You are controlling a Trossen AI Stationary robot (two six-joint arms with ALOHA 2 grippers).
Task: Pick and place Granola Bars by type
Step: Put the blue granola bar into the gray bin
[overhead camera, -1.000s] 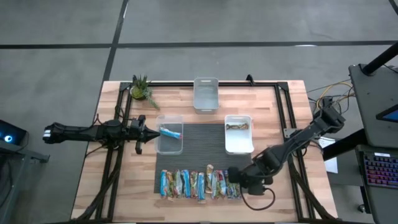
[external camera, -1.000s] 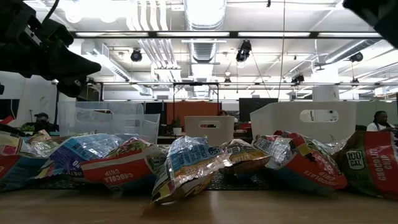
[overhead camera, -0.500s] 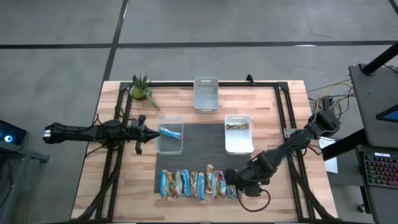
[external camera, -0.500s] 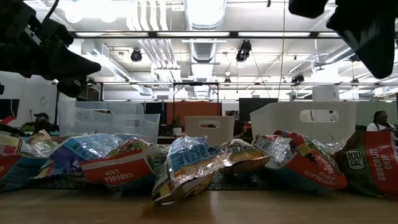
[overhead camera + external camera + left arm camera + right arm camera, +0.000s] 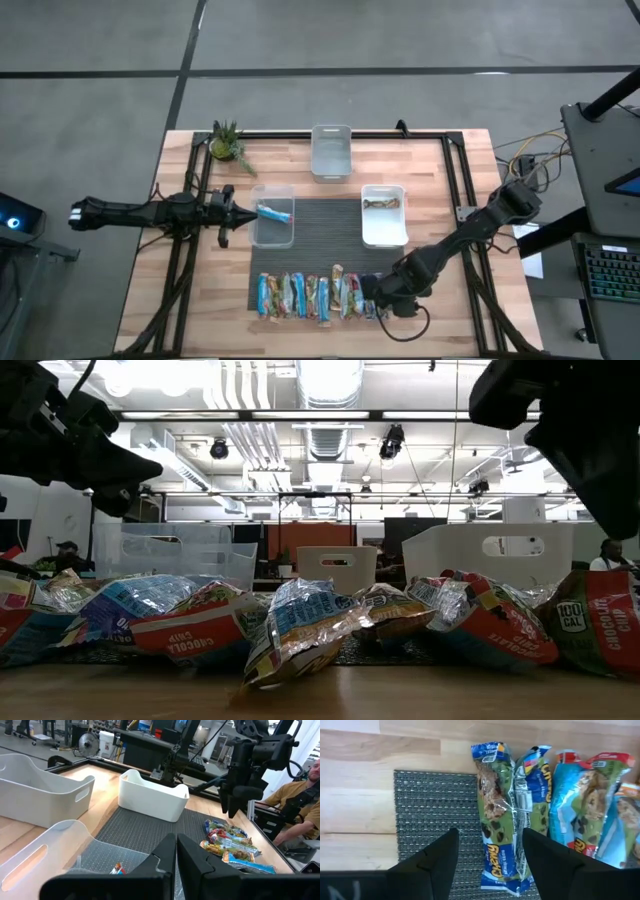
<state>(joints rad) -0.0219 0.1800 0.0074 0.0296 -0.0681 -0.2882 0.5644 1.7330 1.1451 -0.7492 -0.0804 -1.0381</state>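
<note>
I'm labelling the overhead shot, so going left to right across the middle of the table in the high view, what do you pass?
Left gripper, shut, beside the bin → clear bin holding a blue bar → dark mat → white bin holding a brownish bar.

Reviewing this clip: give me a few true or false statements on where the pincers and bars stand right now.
1. The right pincer is open above the end bar of the row. True.
2. The left pincer grips a bar. False: it is shut with nothing in it, beside the clear bin.
3. The clear bin holds one bar. True.
4. The white bin is empty. False: a bar lies in it.
</note>
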